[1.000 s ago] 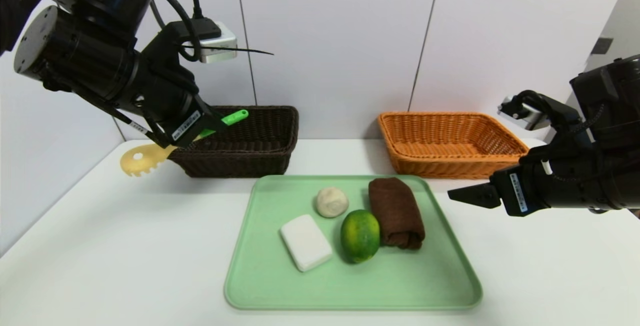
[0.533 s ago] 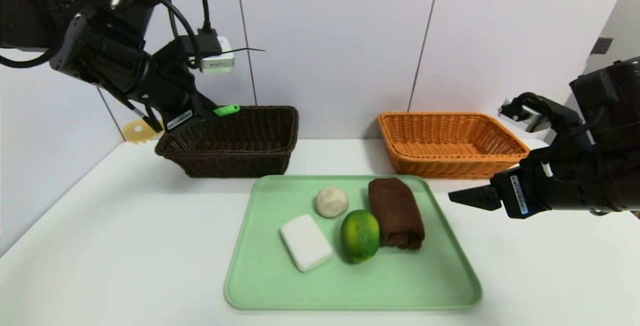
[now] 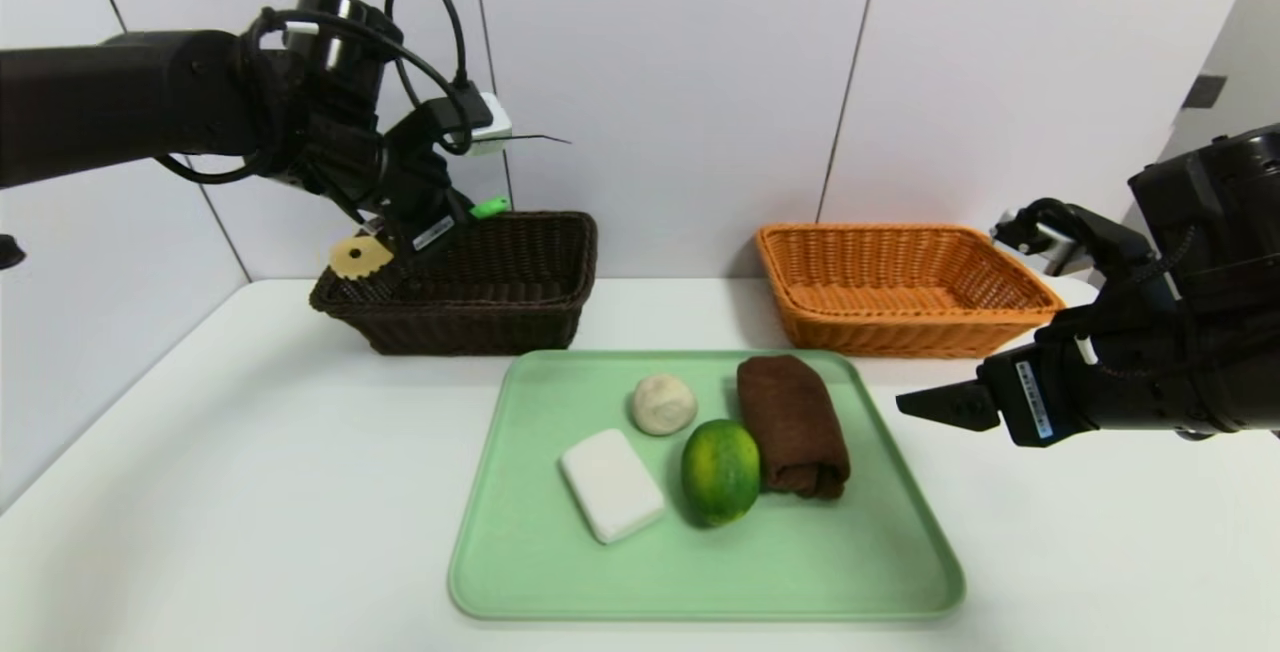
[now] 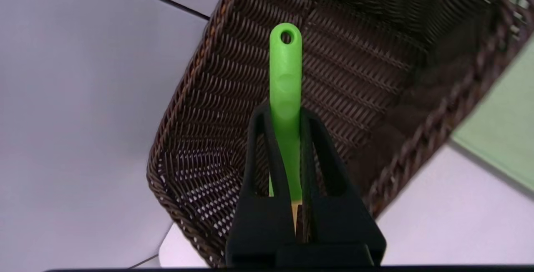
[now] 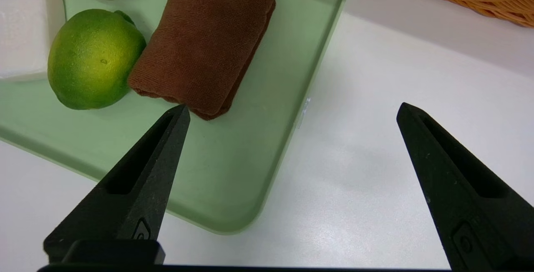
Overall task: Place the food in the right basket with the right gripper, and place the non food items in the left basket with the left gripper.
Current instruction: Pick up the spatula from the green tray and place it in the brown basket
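My left gripper (image 3: 452, 219) is shut on a slotted spoon with a green handle (image 4: 285, 67) and a tan toothed head (image 3: 358, 257). It holds the spoon over the dark brown left basket (image 3: 500, 317), with the head above the basket's left rim. My right gripper (image 5: 293, 106) is open and empty, low over the table beside the tray's right edge. On the green tray (image 3: 700, 572) lie a green citrus fruit (image 3: 720, 472), a pale round bun (image 3: 664, 404), a white block (image 3: 611, 484) and a rolled brown towel (image 3: 793, 424). The orange right basket (image 3: 900, 327) holds nothing.
Both baskets stand against the back wall, with bare white table between them. The tray sits at the middle front. The wall closes in on the left behind the dark basket.
The left arm swung back and rightward with the spoon. The spoon's head moved from beside the dark basket to above its left rim. The right arm barely shifted.
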